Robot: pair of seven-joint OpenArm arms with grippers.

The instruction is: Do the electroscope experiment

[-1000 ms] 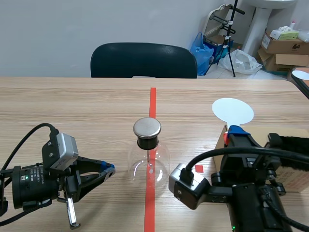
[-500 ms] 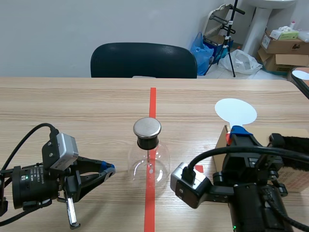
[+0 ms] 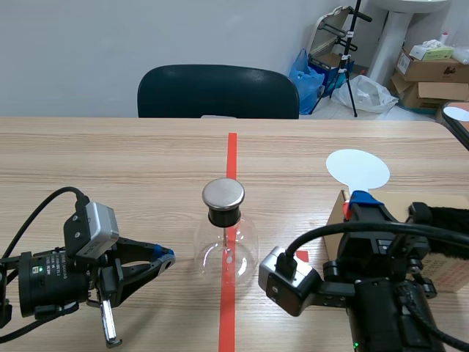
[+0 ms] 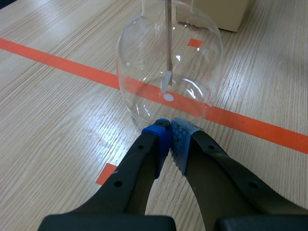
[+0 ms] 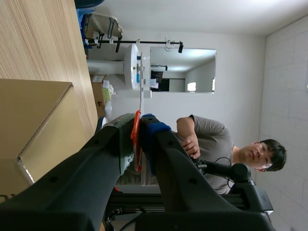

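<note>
Our left gripper is closed on nothing, blue pads pressed together, tips right at the foot of the glass flask. We can't tell if they actually touch it. In the scene view that gripper sits lower left. The flask is at lower centre on the red tape line, with its metal cap on top.

Our right gripper is clamped on the orange handle of the white disc paddle. In the scene view the paddle stands upright at right of centre, well apart from the flask, with bare wooden table between them.

Hard bits: the flask's neck is cut off in the left wrist view, so we only get a thin rod with a small pale leaf inside. The right arm covers most of the cardboard box at lower right.

A dark chair sits behind the far table edge at upper centre.
</note>
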